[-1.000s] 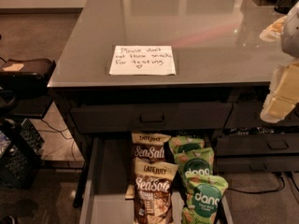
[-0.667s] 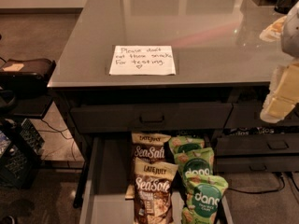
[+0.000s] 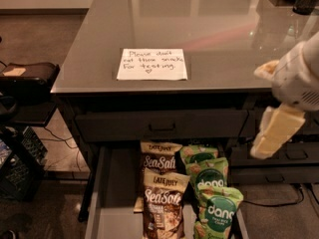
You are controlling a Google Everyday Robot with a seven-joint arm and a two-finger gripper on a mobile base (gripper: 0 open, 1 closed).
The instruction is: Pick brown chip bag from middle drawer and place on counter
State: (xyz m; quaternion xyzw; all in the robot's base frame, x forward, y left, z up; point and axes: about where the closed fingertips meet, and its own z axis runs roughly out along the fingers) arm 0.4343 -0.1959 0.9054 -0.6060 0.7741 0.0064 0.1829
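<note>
Counter: glossy grey, paper note at front edge. Middle drawer open beneath. Brown chip bag upright inside, twin bag behind, green pouches touching at right. Gripper off counter's right front corner, released, grasping nothing.

Rounded white arm at the right edge ends in pale cream jaws.

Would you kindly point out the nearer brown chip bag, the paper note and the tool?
nearer brown chip bag [image 3: 162, 198]: camera view, on its white "Sea Salt" script.
paper note [image 3: 152, 63]: camera view, centre of the sheet.
tool [image 3: 263, 111]: camera view, at the right edge, midway between its fingertips.
</note>
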